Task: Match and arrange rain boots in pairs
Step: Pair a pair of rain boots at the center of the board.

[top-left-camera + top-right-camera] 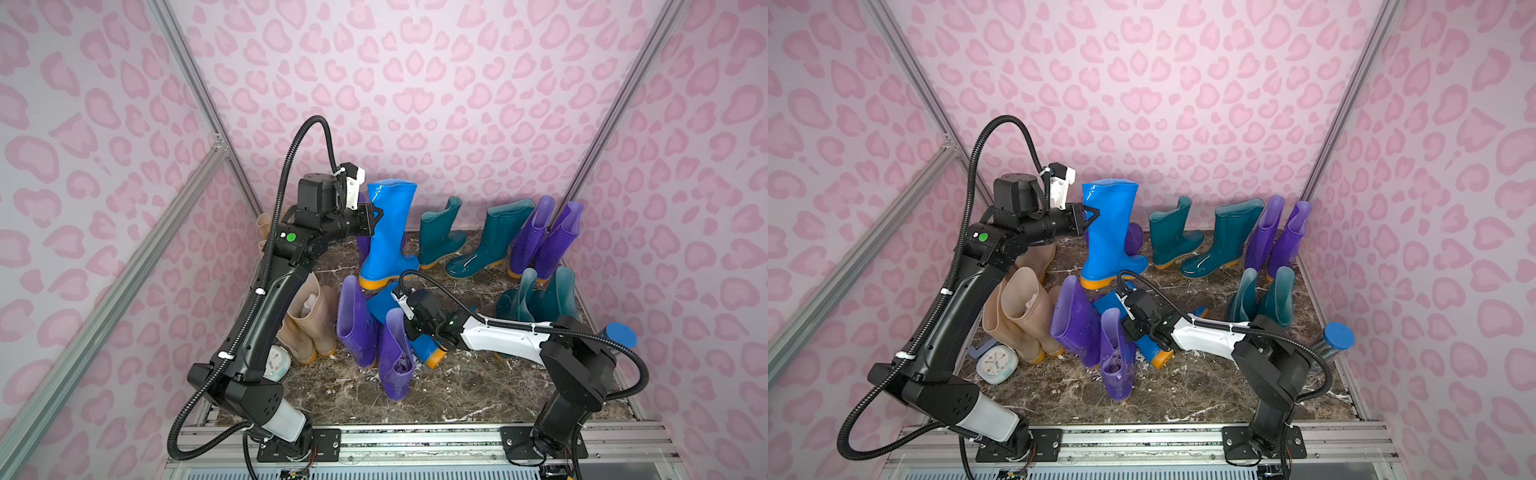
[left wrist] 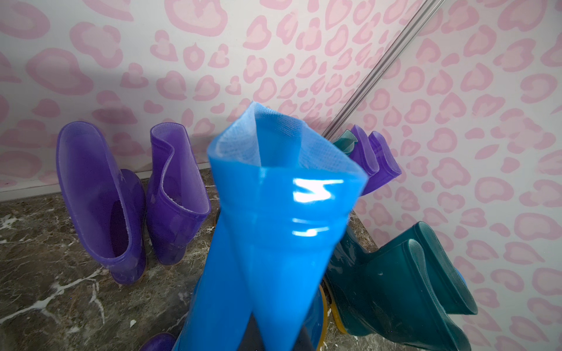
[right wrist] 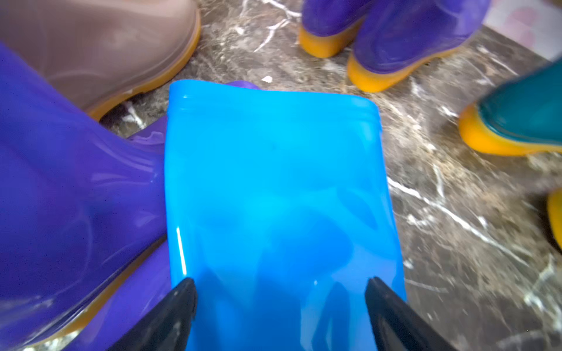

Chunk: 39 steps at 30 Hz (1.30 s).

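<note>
Brown marble worktop (image 1: 457, 395) carries it all. The tall blue boot (image 1: 388, 232) is held upright in the air, with teal boots (image 1: 440, 232) beside it. The left tool (image 1: 376, 216) is shut tight on the side of its shaft, and the rubber is folded there. The other blue boot (image 3: 273, 182) lies on its side in the middle, touching a purple boot (image 3: 60, 197). The right tool (image 3: 280, 282) is open wide, with one jaw on each side of that lying boot. A little pale clock (image 1: 995, 365) sits by the beige boots (image 1: 1021, 316).
</note>
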Tool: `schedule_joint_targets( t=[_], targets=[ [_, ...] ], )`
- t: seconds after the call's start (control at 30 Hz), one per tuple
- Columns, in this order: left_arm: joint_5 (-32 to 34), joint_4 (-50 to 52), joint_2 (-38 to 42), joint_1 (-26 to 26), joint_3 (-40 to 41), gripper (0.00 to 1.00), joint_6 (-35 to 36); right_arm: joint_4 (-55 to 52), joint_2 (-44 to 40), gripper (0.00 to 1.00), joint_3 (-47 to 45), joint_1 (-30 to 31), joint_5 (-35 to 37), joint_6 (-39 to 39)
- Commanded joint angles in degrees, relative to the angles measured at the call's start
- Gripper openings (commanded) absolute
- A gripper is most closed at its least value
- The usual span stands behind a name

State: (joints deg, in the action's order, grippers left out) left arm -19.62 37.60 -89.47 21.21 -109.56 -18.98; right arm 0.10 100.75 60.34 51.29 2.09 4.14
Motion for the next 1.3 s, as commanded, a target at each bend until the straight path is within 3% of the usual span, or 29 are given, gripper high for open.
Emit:
schedule_joint_targets(
  t=[0.0,0.3,0.7,0.9,1.07,1.27],
  targets=[
    [-1.2,-4.0,-0.2,0.0,-0.9,0.02,0.4,0.8,1.5,0.92,1.1,0.1,-4.1,-3.4],
    [-1.3,-3.6,-0.3,0.0,-0.5,0.02,0.9,-0.9,1.9,0.95,4.5,-0.1,-4.2,-5.3],
    [-1.0,-4.2,-0.4,0.0,-0.1,0.02,1.1,-2.3,10.8,0.9,9.0,1.4,0.7,-5.8],
    [-1.0,-4.5,-0.1,0.0,0.3,0.02,1.1,-1.5,10.3,0.55,7.7,0.6,5.5,-4.1],
    [-1.6,-4.9,-0.4,0.0,0.3,0.02,0.5,-0.1,4.0,0.0,5.9,0.4,6.4,-2.3],
    [-1.8,-6.6,-1.2,0.0,-0.7,0.02,-1.3,0.9,-5.6,0.0,1.7,-0.9,9.2,0.2]
  ],
)
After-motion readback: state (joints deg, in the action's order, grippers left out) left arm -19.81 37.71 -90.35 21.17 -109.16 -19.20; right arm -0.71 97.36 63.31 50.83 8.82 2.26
